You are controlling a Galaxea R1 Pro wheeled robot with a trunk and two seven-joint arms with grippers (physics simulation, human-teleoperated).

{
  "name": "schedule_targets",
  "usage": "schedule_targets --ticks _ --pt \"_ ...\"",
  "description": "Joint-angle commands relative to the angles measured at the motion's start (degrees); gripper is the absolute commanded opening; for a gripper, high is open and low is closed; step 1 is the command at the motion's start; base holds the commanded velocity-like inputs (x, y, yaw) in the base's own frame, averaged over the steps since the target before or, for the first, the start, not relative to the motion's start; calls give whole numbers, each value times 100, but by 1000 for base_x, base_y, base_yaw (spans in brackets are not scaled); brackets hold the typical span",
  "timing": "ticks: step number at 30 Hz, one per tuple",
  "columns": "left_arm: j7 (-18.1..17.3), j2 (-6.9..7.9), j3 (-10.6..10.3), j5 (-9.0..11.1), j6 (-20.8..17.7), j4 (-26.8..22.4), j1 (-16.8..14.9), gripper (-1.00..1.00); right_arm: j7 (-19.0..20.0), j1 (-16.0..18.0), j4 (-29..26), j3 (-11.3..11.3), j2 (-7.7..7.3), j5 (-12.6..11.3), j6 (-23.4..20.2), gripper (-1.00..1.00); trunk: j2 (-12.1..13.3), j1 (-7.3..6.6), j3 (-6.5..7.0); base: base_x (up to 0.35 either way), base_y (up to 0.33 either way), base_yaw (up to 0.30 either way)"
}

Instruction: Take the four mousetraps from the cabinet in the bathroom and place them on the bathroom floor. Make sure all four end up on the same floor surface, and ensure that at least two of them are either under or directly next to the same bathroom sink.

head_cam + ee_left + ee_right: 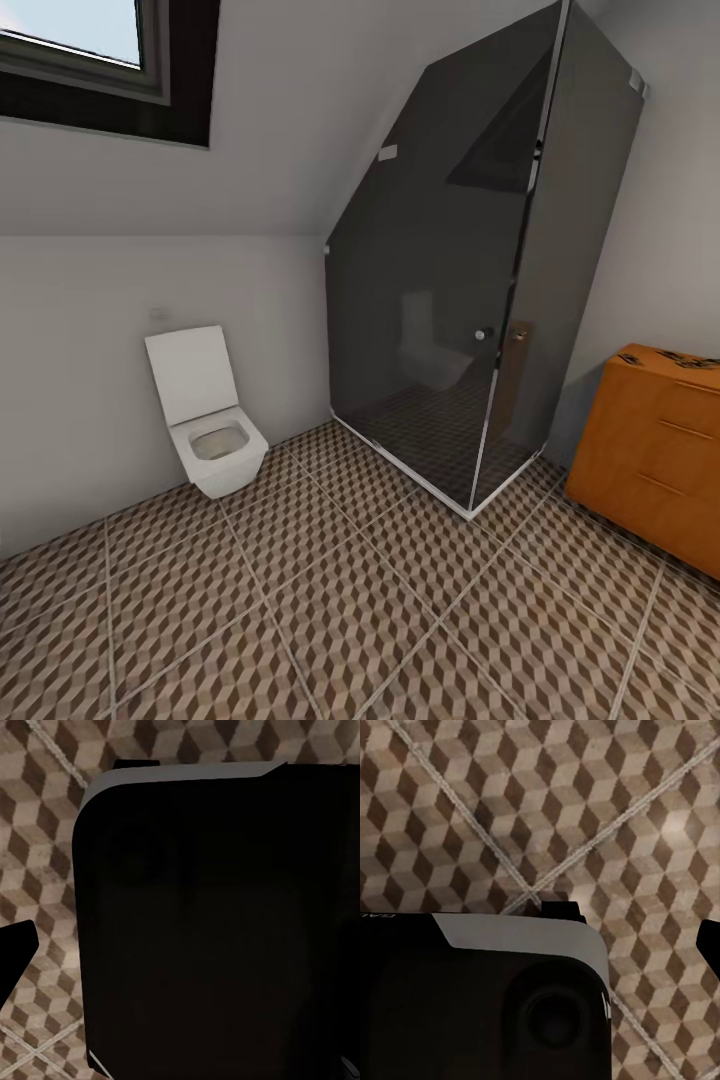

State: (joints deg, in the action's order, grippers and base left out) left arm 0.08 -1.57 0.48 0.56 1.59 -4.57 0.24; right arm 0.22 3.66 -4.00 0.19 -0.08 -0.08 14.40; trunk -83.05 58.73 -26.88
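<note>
The head view looks across the bathroom floor, its large square tiles printed with a brown-and-beige cube pattern and split by pale grout lines. At the right edge stands the cabinet, an orange-brown wooden chest with slim bar handles on its drawer fronts, cut off by the picture's border. On its top lie small dark flat pieces with a metallic glint, the mousetraps, near the far right rim; they are too small and blurred to count. Between the cabinet and the left wall rises a dark glass shower enclosure with a slanted top, a chrome frame and a small round knob on its door. A white wall-hung toilet with its lid raised sits against the left wall, and a dark-framed window opens in the sloping ceiling above it. The left wrist view shows a big black housing with a grey rim over the patterned tiles, and a dark tip at one border; whether that gripper's fingers are spread or together cannot be told. The right wrist view shows a similar black body with a round recess and a few white letters at its edge, too cropped to read; its gripper's state cannot be told either
</note>
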Motion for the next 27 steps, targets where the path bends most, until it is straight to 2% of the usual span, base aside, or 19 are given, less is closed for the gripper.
schedule_targets --ticks 1,15,18,20,21,22,24,27 --pt "1 -1 4 6 8 -8 3 100 3 3 5 1 -1 -1 19 100 -3 0 -5 0 0 0" --pt "1 -1 4 6 8 -8 3 100 46 3 7 23 6 39 25 100 -3 0 -5 0 0 0" --pt "1 -1 4 6 8 -8 3 100 64 3 21 136 17 224 27 100 -3 0 -5 0 0 0" --pt "1 -1 4 6 8 -8 3 100 89 3 58 326 30 483 27 100 -3 0 -5 0 0 0" --pt "1 -1 4 6 8 -8 3 100 127 3 98 487 41 689 27 100 -3 0 -5 0 0 0" --pt "1 -1 4 6 8 -8 3 100 148 3 119 567 45 793 27 100 -3 0 -5 0 0 0" --pt "1 -1 4 6 8 -8 3 100 222 3 216 894 56 1221 37 100 -3 0 -5 0 0 0" --pt "1 -1 4 6 8 -8 3 100 227 3 234 948 53 1292 48 100 -3 0 -5 0 0 0"
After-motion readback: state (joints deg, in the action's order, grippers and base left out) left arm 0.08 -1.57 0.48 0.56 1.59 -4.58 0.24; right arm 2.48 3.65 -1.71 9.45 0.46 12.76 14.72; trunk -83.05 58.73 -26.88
